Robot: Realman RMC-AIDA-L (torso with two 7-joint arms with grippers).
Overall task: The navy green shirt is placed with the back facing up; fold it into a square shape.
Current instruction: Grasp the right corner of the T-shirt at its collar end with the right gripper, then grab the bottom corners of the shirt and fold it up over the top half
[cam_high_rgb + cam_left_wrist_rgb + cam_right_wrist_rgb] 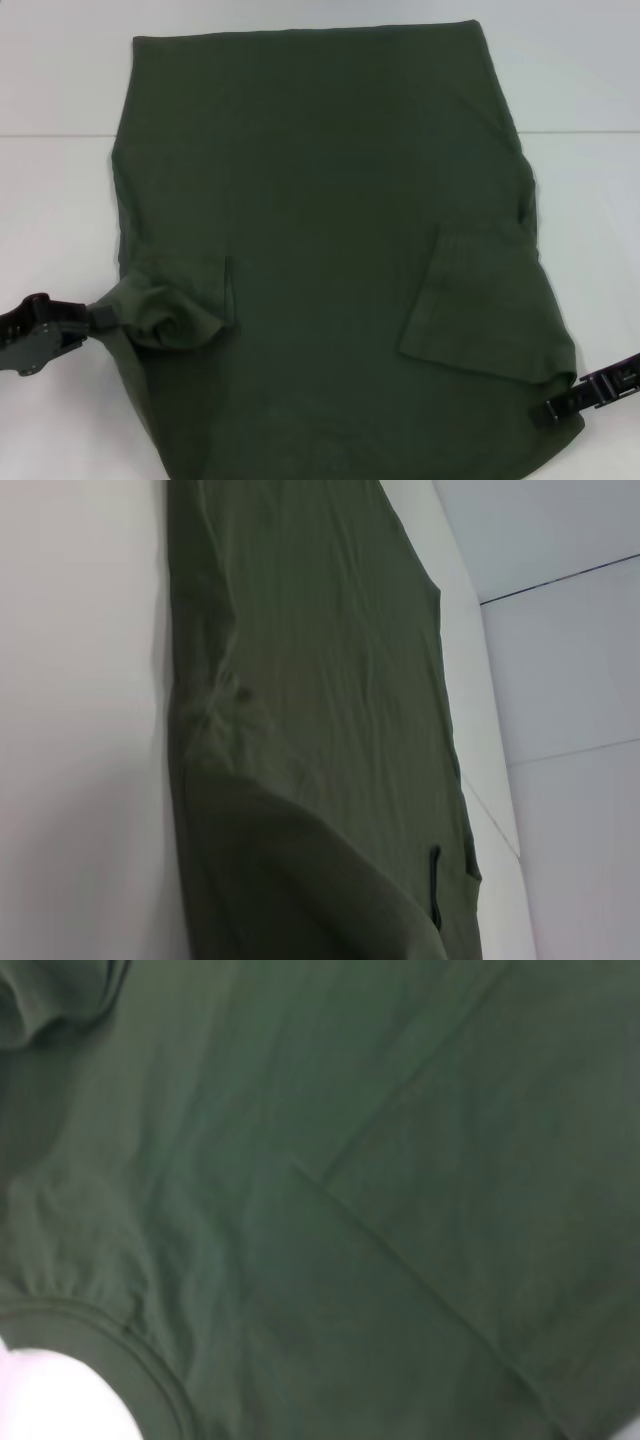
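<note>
Head view: from my remote station I read the scene left to right. At the left edge, my left gripper sits low beside the table, its black fingers pinched on a bunched, twisted knot of sleeve fabric at the near-left edge of the navy green shirt. The shirt lies spread over the white table, filling most of the middle of the view, its straight far edge at the top and its near part running off the bottom. The left sleeve is drawn into the crumpled wad at the gripper, with a short hemmed flap lying just beside it on the body of the shirt. Further right, the right sleeve is folded inward and lies flat on the body as an angled panel. At the right edge, my right gripper touches the shirt's near-right edge; I cannot tell whether it grips the cloth or how wide it stands. The left wrist view shows the shirt stretching away over the table. The right wrist view is filled by shirt fabric, with a diagonal fold edge and a curved ribbed hem.
</note>
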